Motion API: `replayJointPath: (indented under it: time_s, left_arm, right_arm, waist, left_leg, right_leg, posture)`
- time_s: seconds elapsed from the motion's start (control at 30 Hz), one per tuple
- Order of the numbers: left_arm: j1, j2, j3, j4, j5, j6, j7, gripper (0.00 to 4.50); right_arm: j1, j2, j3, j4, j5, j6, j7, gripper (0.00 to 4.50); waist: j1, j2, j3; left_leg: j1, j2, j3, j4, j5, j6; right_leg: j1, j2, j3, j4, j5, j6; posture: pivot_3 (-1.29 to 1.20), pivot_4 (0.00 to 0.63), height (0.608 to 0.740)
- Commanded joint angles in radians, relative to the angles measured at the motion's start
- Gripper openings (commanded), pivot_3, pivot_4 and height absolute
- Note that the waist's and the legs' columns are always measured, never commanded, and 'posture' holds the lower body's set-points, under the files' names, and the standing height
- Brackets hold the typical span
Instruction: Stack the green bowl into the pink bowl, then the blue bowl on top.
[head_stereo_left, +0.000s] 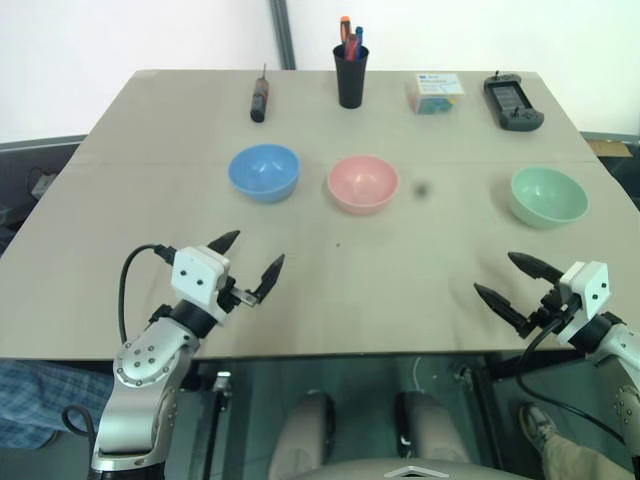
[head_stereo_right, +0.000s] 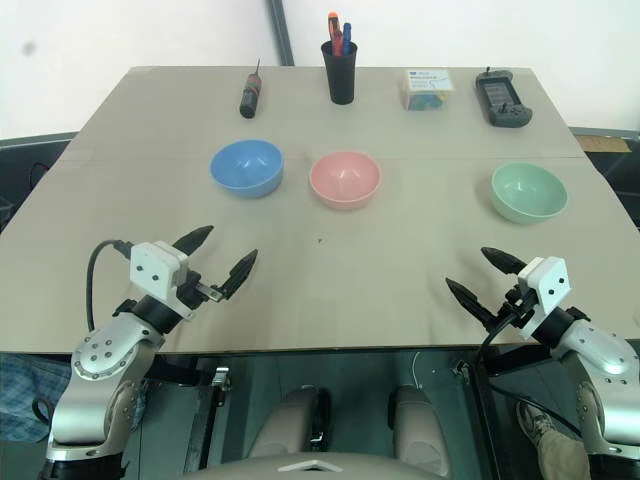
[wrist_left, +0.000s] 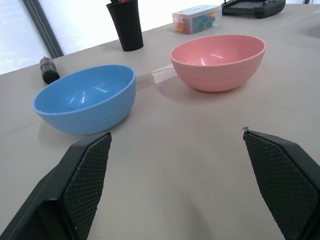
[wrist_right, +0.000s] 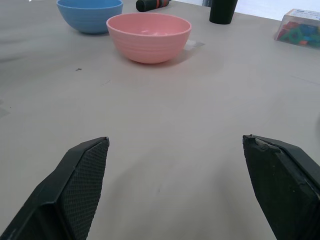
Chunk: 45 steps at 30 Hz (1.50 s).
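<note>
- The green bowl (head_stereo_left: 547, 195) is a small round bowl of smooth, pale mint plastic, upright and empty, standing alone toward the desk's right edge.
- The pink bowl (head_stereo_left: 362, 183) is the same shape in pale salmon, with faint rings around its outer wall; it stands upright and empty midway across the desk (head_stereo_left: 330, 290).
- The blue bowl (head_stereo_left: 264, 172) is its sky-blue twin, just beside the pink one on the left, the two apart and not touching.
- All three bowls stand in one row across the desk, none stacked.
- My right gripper (head_stereo_left: 515, 281) hovers over the near edge with its jaws spread wide and holding nothing; the green bowl lies beyond it, well apart.
- My left gripper (head_stereo_left: 248, 256) hangs near the near edge too, fingers wide apart and empty, with the blue bowl ahead of it and the pink one ahead to its right.
- My fingers (wrist_left: 87, 172) are black wedges with cross-hatched pads.
- Along the far edge stand a screwdriver (head_stereo_left: 259, 101), a black pen cup (head_stereo_left: 351, 75), a clear box of coloured bits (head_stereo_left: 435, 92) and a dark handheld controller (head_stereo_left: 513, 102).
</note>
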Motion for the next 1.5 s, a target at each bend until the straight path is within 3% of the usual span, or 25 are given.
replayJointPath:
  time_s: [0.03, 0.97, 1.2, 1.5]
  left_arm:
    - [-0.006, -0.002, 0.007, -0.039, -0.008, -0.031, 0.001, 4.47]
    - [0.004, -0.017, -0.032, -0.055, -0.039, -0.038, -0.014, 4.47]
    - [0.007, -0.035, -0.025, -0.065, -0.121, -0.02, -0.038, 4.47]
    - [-0.005, -0.052, 0.018, -0.09, -0.253, 0.07, -0.001, 4.47]
  right_arm:
    - [-0.002, -0.014, -0.029, -0.034, 0.013, -0.024, 0.0, 4.5]
    - [-0.063, -0.063, 0.007, -0.055, 0.0, 0.028, -0.002, 4.5]
    - [-0.228, -0.089, 0.118, -0.075, -0.076, 0.086, -0.039, 4.5]
    - [-0.594, -0.123, 0.385, 0.073, -0.345, 0.08, -0.013, 4.5]
  waist:
    - [0.0, 0.0, 0.0]
    - [0.001, 0.0, 0.0]
    - [-0.004, 0.0, 0.0]
    - [-0.006, 0.0, 0.0]
  left_leg:
    - [0.0, 0.0, 0.0, 0.0, 0.0, 0.0]
    - [0.0, 0.0, 0.001, 0.0, 0.0, 0.0]
    - [0.001, 0.0, 0.0, 0.0, 0.0, 0.0]
    - [0.0, 0.0, 0.0, 0.001, 0.0, 0.0]
  right_leg:
    - [0.0, 0.0, 0.0, 0.0, 0.0, 0.0]
    - [0.0, 0.0, 0.0, 0.0, 0.0, 0.0]
    - [0.0, 0.0, 0.0, 0.0, 0.0, 0.0]
    - [0.0, 0.0, 0.0, 0.0, 0.0, 0.0]
  posture:
    - [0.0, 0.15, 0.74]
    - [0.0, 0.15, 0.74]
    - [0.0, 0.15, 0.74]
    - [0.0, 0.15, 0.74]
